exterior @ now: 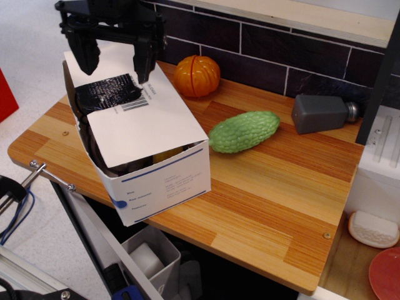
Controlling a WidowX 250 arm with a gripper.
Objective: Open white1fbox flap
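The pincer [115,64] hangs spread wide over the far end of the flap [134,112], gripping nothing; whether its tips touch the cardboard cannot be told. Its upper body is cut off by the frame. Below it, the white1fbox [164,181] juts past the wooden surface [262,194] edge. Right of it lie an orange pumpkin [197,75] and a green gourd [244,131], with a grey bottle beyond.

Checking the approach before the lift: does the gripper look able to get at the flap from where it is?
Probably yes. The gripper hangs open right over the flap at the carton's far end, with nothing between its fingers and the panel.
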